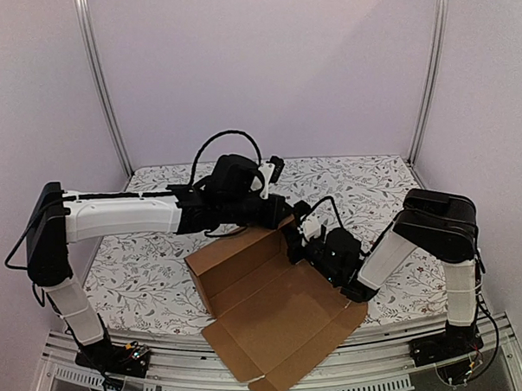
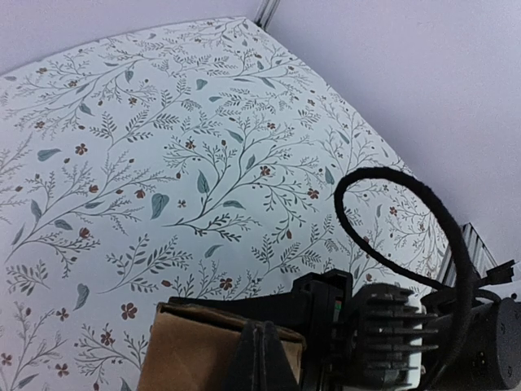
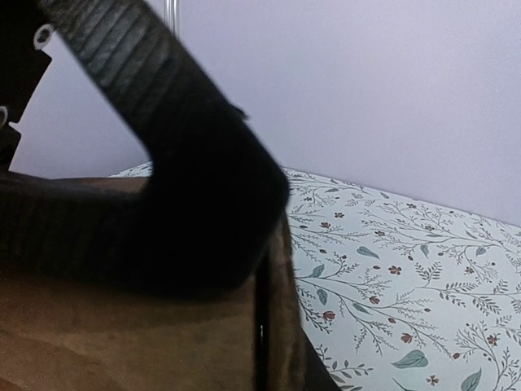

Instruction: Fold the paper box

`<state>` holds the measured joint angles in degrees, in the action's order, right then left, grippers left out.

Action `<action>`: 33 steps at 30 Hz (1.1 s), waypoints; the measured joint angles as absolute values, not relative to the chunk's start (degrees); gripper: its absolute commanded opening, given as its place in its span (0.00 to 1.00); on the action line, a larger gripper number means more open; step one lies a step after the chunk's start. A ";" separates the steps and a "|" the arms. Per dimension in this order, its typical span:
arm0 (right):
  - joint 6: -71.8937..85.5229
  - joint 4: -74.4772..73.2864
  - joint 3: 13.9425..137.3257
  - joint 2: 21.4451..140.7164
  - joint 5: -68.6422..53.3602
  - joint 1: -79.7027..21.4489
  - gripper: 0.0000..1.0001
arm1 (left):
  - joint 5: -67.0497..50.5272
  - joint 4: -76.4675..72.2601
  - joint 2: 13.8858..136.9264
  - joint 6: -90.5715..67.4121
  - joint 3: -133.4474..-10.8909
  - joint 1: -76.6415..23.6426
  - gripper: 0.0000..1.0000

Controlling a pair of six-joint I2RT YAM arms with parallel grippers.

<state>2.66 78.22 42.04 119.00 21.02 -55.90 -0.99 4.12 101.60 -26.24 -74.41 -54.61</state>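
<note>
L pincer [image 1: 286, 217] pressed together by paper box [image 1: 275, 316] corner on floral table [image 1: 152, 278]; R pincer [image 1: 296, 242] alongside, grip unclear.

The left arm [image 1: 114, 215] and the right arm [image 1: 389, 257] are built alike, with smooth white link shells between bulky black joint housings. A thin black cable [image 1: 226, 135] arcs behind the left wrist, and tiny coloured lights [image 1: 133, 350] dot that arm's base. The right gripper [image 1: 296, 239] has black, finely ribbed fingers [image 3: 122, 49], with a black finned housing [image 2: 384, 322] just behind them.
</note>
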 measured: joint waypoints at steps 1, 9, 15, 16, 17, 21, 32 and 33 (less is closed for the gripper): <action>2.24 78.04 42.02 119.00 21.12 -55.86 0.25 | -1.02 4.14 101.58 -26.24 -74.41 -54.61 0.00; 2.74 77.58 41.32 119.02 21.71 -55.81 0.31 | -1.04 4.14 101.58 -26.24 -74.41 -54.61 0.00; 2.96 77.60 40.64 119.87 22.44 -55.99 0.31 | -1.04 4.14 101.58 -26.24 -74.41 -54.61 0.00; 2.98 77.60 40.64 120.20 22.50 -55.99 0.30 | -1.04 4.14 101.58 -26.24 -74.41 -54.61 0.00; 3.09 77.58 40.64 120.53 22.61 -56.05 0.30 | -1.04 4.14 101.58 -26.24 -74.41 -54.61 0.00; 3.60 77.56 40.64 121.78 23.11 -56.25 0.28 | -1.04 4.14 101.58 -26.24 -74.41 -54.61 0.00; 4.80 78.39 40.75 123.00 22.98 -56.88 0.00 | -1.02 4.14 101.58 -26.28 -74.41 -54.61 0.00; 4.82 78.37 40.75 123.00 22.98 -56.88 0.00 | -0.99 4.14 101.58 -26.28 -74.41 -54.61 0.00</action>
